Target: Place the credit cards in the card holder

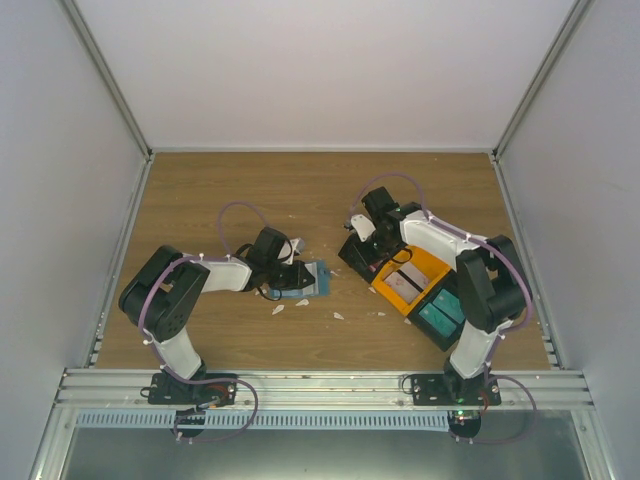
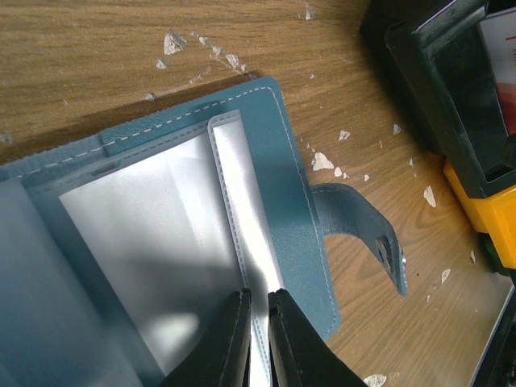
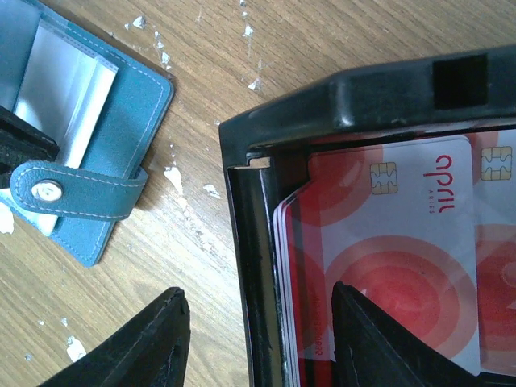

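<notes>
- White-walled booth, wood-grain counter (image 1: 300, 190) littered with small white scraps (image 2: 322, 161).
- card holder (image 2: 298, 210) lies open near the middle of the counter, strap (image 3: 81, 189) flopped toward the right edge.
- left fingers (image 2: 222, 343) are clenched on the seam of a clear sleeve (image 2: 242, 210) inside the card holder, pinning it.
- credit cards (image 3: 387, 242) are stacked in the black bin (image 3: 347, 101), just right of the card holder and packed against the bin's left wall. More sit deeper in the bin.
- right fingers (image 3: 145, 343) are released and grasp nothing. They straddle that bin wall, one outside over the counter, one inside over the stack.
- Handling, my read: the cards are light, stiff and slick, and a tight stack likely lifts several at once. Best hold is across the faces at an exposed edge of the top card.
- Holder is soft and floppy, its sleeve film flimsy. The pocket mouth needs pinning or a card will just push it along.
</notes>
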Motion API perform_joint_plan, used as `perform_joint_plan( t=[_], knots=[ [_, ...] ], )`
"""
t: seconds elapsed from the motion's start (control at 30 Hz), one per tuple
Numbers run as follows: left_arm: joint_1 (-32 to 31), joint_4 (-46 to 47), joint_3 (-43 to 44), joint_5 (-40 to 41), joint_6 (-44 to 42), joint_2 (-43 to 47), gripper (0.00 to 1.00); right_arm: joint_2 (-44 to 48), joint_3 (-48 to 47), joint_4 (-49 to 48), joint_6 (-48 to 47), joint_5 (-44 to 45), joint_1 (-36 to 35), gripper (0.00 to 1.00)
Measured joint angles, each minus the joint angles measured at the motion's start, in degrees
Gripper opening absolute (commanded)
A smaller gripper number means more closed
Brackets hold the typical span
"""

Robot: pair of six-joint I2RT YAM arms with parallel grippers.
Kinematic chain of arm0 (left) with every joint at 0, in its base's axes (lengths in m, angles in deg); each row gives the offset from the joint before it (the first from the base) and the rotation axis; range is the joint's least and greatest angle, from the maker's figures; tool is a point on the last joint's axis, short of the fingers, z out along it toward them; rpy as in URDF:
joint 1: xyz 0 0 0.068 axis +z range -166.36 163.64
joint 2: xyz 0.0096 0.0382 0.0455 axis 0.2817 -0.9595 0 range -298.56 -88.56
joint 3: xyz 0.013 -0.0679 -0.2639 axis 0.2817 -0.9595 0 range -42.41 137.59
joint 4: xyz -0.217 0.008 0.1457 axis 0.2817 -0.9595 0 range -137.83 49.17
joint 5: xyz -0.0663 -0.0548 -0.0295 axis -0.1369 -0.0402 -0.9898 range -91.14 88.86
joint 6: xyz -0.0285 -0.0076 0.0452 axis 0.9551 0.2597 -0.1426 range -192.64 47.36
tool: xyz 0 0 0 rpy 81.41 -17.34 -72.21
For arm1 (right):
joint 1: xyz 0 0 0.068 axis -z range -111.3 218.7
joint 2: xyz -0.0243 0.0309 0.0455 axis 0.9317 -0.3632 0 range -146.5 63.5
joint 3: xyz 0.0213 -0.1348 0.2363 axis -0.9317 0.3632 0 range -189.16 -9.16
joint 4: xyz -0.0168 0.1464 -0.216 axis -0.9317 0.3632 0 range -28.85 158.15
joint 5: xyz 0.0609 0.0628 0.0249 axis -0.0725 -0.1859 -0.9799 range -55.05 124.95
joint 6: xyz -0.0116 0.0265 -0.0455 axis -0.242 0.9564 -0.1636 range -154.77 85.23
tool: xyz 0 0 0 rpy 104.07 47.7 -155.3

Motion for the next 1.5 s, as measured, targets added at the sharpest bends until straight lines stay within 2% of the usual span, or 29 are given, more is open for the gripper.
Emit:
perform_joint_plan(
  t=[0.67, 0.87, 1.17, 1.5],
  knots=[
    [0.02, 0.09, 0.0, 0.0, 0.02, -0.09, 0.12, 2.19, 0.02, 0.44, -0.61, -0.63, -0.02, 0.34],
    [0.02, 0.15, 0.0, 0.0, 0.02, -0.11, 0.11, 2.19, 0.07, 0.37, -0.5, 0.2, -0.04, 0.47],
    [0.02, 0.17, 0.0, 0.02, 0.04, -0.11, 0.11, -0.9, 0.07, 0.13, -0.68, 2.38, -0.09, 0.46],
    [0.02, 0.61, 0.04, -0.24, 0.02, -0.44, 0.11, -1.38, 0.07, -0.28, -2.16, -1.29, -0.46, 0.42]
  ],
)
